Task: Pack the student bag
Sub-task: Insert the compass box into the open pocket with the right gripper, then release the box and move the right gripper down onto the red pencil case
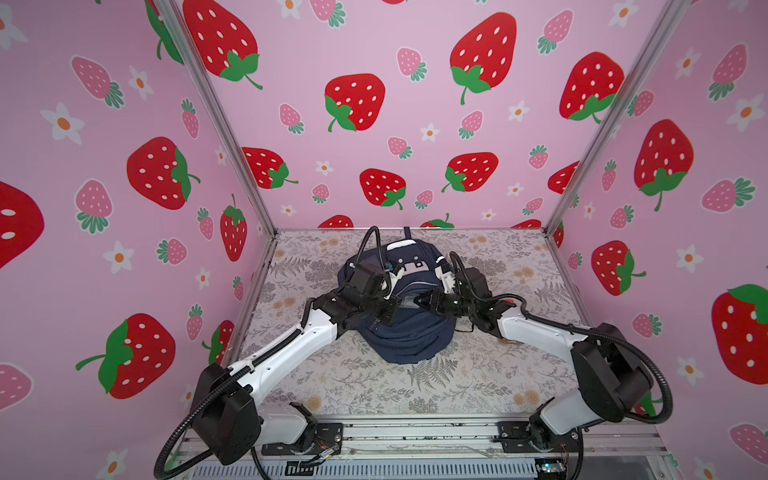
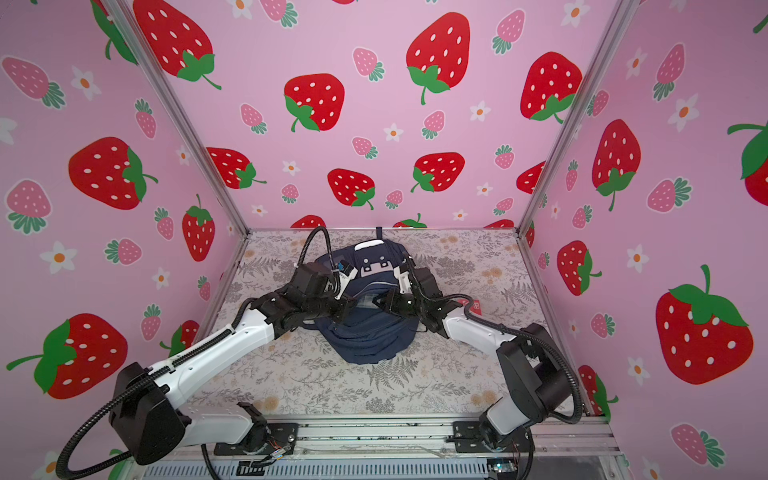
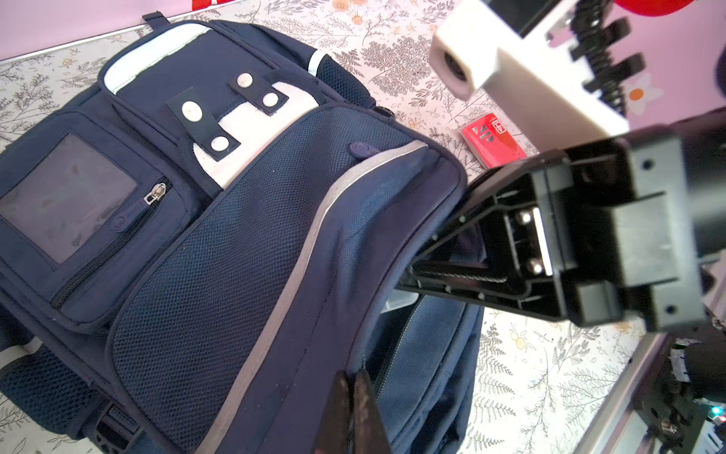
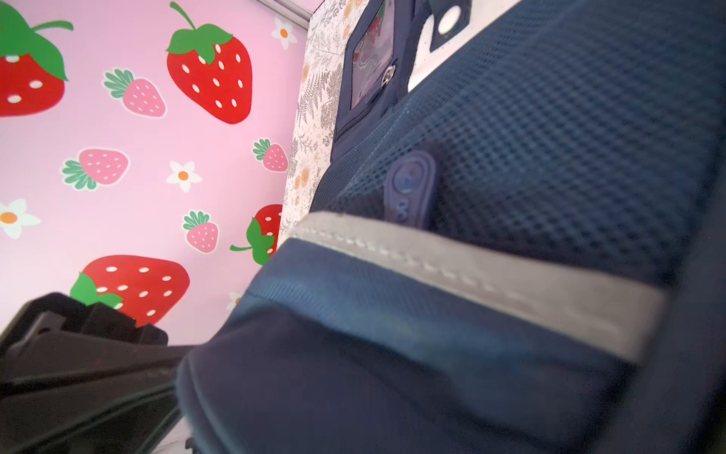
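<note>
Navy bag (image 2: pixel 365 336) lies mid-table (image 2: pixel 316 386), its top loop toward the far wall and a white patch on its far half. Both arms meet over its middle. Left gripper (image 2: pixel 348 309) sits over the bag's middle. Right gripper (image 2: pixel 379 302) points left across the bag's middle, jaw gap unclear. A red packet (image 2: pixel 475 306) lies on the table just right of the bag, partly covered by the right arm. Walls (image 2: pixel 374 124) carry a strawberry print.

Bright, even light; slightly blurry right wrist close-up
</note>
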Action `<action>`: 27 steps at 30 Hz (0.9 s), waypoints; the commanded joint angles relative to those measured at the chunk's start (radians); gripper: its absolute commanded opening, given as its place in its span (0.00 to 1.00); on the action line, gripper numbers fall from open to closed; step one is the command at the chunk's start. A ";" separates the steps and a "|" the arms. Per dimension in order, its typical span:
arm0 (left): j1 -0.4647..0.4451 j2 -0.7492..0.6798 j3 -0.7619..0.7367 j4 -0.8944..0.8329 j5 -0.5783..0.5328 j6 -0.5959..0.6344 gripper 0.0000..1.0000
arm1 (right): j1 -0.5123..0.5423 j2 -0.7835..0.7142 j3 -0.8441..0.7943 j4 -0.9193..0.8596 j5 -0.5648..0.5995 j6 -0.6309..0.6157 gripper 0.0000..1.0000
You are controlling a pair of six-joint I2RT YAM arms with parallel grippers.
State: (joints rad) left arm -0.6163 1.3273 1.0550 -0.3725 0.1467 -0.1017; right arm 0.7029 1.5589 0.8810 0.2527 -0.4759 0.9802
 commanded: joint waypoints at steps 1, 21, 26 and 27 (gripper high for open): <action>0.000 -0.048 0.001 0.029 0.049 0.003 0.00 | 0.006 0.027 0.033 0.007 0.060 0.028 0.38; 0.032 -0.065 -0.014 -0.045 -0.082 -0.047 0.00 | -0.042 -0.257 0.001 -0.343 0.284 -0.128 0.58; 0.032 -0.072 -0.023 -0.067 -0.106 -0.053 0.00 | -0.122 -0.416 -0.058 -0.543 0.470 -0.188 0.59; 0.032 -0.068 -0.015 -0.081 -0.085 -0.051 0.00 | -0.145 -0.438 -0.070 -0.592 0.526 -0.191 0.61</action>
State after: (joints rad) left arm -0.5888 1.2858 1.0378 -0.4160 0.0788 -0.1432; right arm 0.6014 1.1736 0.8482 -0.1490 -0.1253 0.8330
